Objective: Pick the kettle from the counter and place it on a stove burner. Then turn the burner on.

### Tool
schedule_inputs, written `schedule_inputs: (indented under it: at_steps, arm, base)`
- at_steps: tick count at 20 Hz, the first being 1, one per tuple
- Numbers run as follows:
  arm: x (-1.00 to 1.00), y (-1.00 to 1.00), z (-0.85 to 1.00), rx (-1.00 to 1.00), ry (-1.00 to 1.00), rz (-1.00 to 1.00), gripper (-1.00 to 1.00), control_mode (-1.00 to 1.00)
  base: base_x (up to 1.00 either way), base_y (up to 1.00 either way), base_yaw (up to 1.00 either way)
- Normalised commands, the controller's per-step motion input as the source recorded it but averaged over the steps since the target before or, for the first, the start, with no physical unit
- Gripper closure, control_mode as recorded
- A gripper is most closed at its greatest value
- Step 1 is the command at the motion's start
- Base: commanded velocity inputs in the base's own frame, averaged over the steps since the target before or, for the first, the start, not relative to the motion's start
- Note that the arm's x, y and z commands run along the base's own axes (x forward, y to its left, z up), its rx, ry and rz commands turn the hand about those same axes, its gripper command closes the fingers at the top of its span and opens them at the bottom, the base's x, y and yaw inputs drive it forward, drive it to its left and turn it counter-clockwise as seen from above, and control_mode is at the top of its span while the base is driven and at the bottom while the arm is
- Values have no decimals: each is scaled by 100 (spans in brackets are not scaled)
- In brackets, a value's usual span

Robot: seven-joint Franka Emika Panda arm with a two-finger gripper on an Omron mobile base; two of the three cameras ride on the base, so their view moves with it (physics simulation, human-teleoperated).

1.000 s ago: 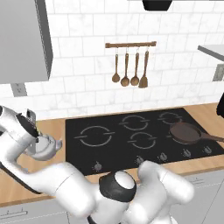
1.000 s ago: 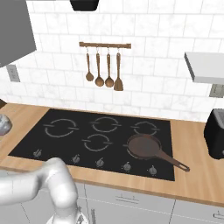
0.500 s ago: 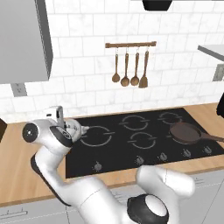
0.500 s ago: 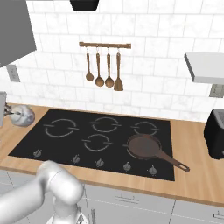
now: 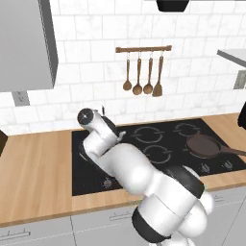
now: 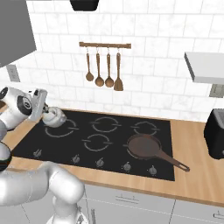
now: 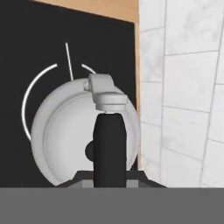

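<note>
- The kettle (image 6: 54,117) sits at the left of the right base view, a silvery-white dome over the widest grey ring, the stove burner (image 6: 60,130), at the far-left end of the black cooktop (image 6: 131,144); whether its base touches the glass or hangs just above cannot be told
- In the hand view the kettle (image 7: 83,131) takes the lower centre of the frame, seen from above; its black arched handle (image 7: 108,148) runs up the middle to a pale fitting near the spout; part of the burner's white arc and 1 tick line show at its upper left
- The gripper (image 6: 43,110) is at the left edge of the right base view, just beside the kettle's upper left; its jaws are drawn tight together on the black handle, which rises from between them at the bottom of the hand view
- In the left base view the white arm rises from the lower right and bends to centre-left, its wrist (image 5: 94,123) over the left part of the cooktop; the kettle is hidden behind it there
- The counter (image 5: 36,173) is a light brown wood slab on both sides of the cooktop
- A dark frying pan (image 6: 144,146) rests on the right half of the cooktop, handle pointing lower right, well apart from the kettle
- 4 wooden utensils (image 6: 103,70) hang from a rail on the white tiled wall, upper centre; a dark appliance (image 6: 215,133) stands at the right edge
</note>
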Motion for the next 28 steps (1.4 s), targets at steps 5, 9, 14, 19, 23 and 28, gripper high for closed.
schedule_inputs:
  at_steps: [5,9,14,19,23,28]
  arm:
    - [55,-11,-2,1,37,-1,100,-100]
    - [17,2,-2,2,17,0,100,-100]
    - [6,5,-18,5,11,0,100,-100]
    - [8,2,-31,0,0,0,100,-100]
    - [0,0,-48,1,0,0,100,-100]
    - [4,0,-31,5,0,0,100,-100]
  base:
    - [0,0,0]
    - [0,0,0]
    - [0,0,0]
    - [0,0,0]
    - [0,0,0]
    - [0,0,0]
